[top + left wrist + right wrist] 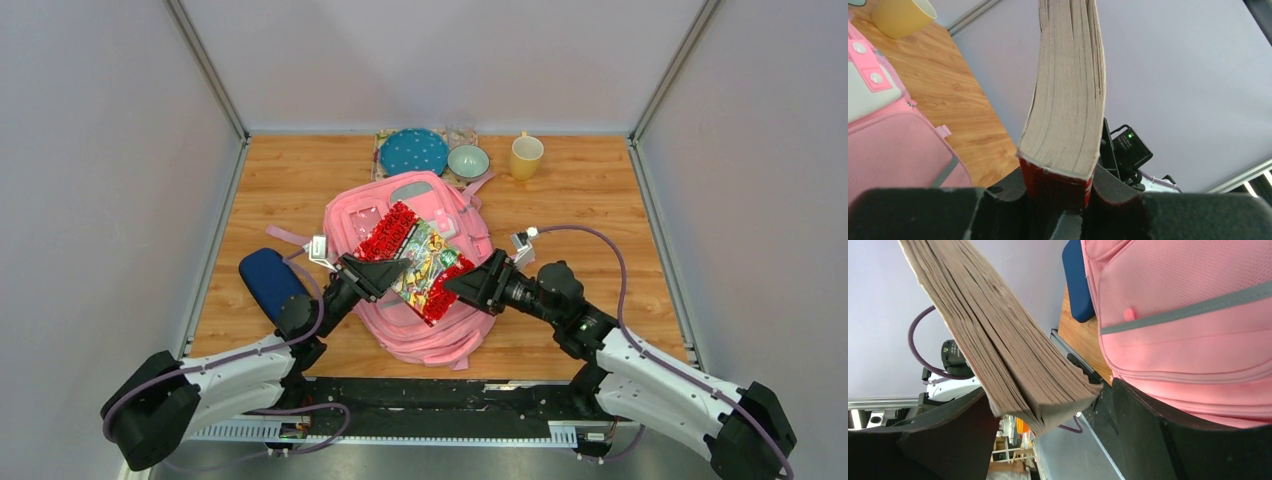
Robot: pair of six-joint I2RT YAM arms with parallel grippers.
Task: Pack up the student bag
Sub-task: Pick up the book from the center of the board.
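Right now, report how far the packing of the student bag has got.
Done: nothing shows as packed yet. In hand: the left gripper is shut on one end of the red-covered book, held over the student bag; the right gripper is open around its other end. Left: get the book into the bag. The navy pouch lies on the table beside the bag.

1. The thick paperback book with a red, yellow and green cover (418,260) carries big red block lettering along two edges of its cover; it is too small and slanted to read.
2. The large pink fabric backpack (425,335) has a pale patch (409,190); any writing on it is too small to tell.
3. Nothing else can be read.
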